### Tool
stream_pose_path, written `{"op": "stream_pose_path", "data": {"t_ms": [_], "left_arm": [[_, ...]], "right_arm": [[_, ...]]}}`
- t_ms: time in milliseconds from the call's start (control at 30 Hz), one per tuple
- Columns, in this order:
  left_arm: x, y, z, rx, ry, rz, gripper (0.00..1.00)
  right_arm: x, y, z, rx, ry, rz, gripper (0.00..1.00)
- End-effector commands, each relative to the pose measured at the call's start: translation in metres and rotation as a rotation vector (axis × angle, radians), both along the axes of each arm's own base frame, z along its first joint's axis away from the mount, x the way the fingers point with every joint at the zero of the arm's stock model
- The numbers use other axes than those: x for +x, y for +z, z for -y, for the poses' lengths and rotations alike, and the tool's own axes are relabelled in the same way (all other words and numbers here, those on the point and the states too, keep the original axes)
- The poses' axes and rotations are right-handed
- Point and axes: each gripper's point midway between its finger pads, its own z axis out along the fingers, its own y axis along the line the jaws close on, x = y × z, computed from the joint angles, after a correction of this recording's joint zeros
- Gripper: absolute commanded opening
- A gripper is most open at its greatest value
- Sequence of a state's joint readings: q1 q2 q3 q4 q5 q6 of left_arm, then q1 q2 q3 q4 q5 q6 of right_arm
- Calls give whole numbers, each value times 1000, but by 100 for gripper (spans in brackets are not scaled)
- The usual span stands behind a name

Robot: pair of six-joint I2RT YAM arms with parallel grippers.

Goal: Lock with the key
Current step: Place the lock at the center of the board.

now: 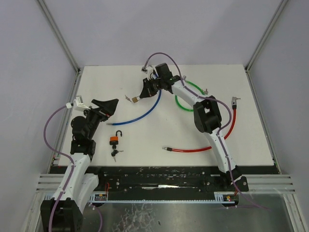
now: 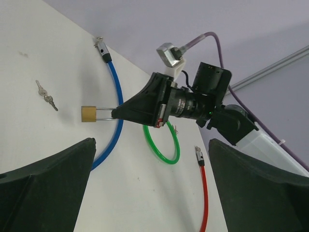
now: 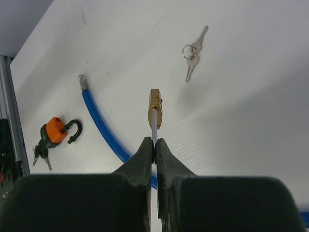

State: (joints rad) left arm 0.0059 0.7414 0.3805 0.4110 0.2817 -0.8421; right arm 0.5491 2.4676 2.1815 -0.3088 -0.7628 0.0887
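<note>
The shackle of the brass padlock [image 3: 155, 107] is held only by its end between the fingers of the right gripper [image 3: 155, 147]. Its jaws are pressing together on it while the body is sticking out straight ahead of the tips, in the far half of the desk [image 1: 251, 145], left of its middle. The right wrist view is showing clearly the loose keys [image 3: 192, 58] lying beyond the padlock, which the top view is giving only as a speck, while the top view is showing the left gripper [image 1: 107, 107] hanging near the left edge with jaws wide apart, holding nothing.
</note>
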Motion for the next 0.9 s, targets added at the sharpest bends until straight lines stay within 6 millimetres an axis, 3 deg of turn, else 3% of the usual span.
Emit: {"op": "stream_pose_path", "data": {"t_ms": [0,167,267,333,533,600,733,867], "left_arm": [[1,0,0,26,8,10,100],[1,-2,0,28,7,3,100],[1,-3,0,30,10,-1,100],[1,-4,0,32,9,-4,100],[-1,0,4,48,0,-2,100],[-2,2,3,56,5,2,100],[-7,8,5,76,15,33,100],[-14,19,10,99,7,77,100]], "right_arm": [[20,25,-27,69,-130,8,5],[34,1,-35,42,-226,-16,7],[31,-11,-41,41,-222,-29,9],[29,-15,-44,36,-221,-35,16],[42,-15,-32,-51,-243,88,53],[51,-9,-21,-108,-253,171,62],[64,17,3,-203,-244,331,65],[57,50,25,-250,-176,422,66]]}}
